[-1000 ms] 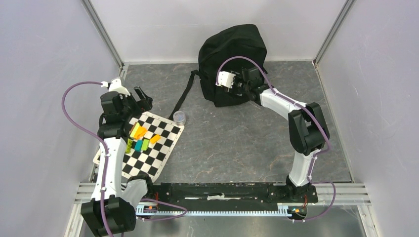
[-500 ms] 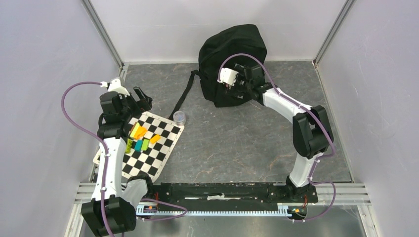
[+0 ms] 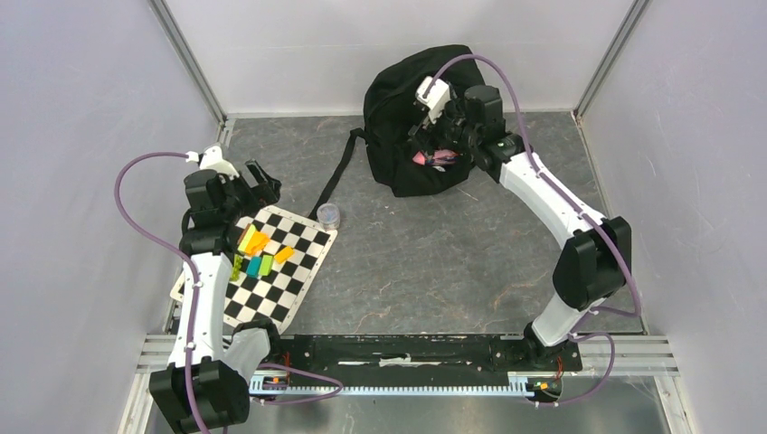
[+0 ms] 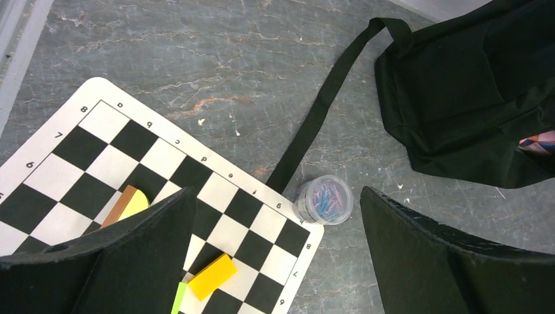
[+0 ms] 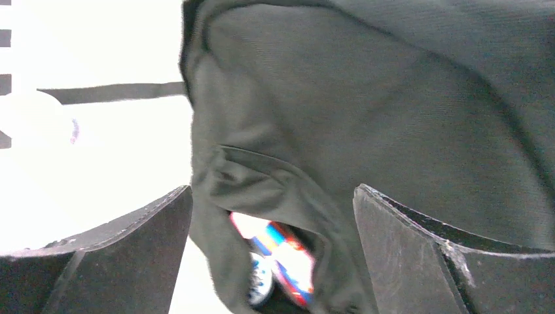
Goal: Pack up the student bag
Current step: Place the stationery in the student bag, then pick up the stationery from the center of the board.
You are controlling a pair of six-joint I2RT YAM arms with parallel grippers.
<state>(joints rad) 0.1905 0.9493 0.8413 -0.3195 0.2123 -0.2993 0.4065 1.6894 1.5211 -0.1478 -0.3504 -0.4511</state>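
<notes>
Jaws wide — right end effector (image 5: 271,191) hangs over student bag (image 3: 407,81).

White-and-black arms (image 3: 203,289) carry purple cables (image 3: 117,192) and black fingers (image 4: 425,261).

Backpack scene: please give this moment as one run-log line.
left hand: open, over chessboard edge | right hand: open, at backpack opening | backpack: colourful item inside

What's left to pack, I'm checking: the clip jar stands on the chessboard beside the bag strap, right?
No. The left wrist view shows the clip jar on the table, just off the corner of the chessboard; it is beside the bag strap.
</notes>
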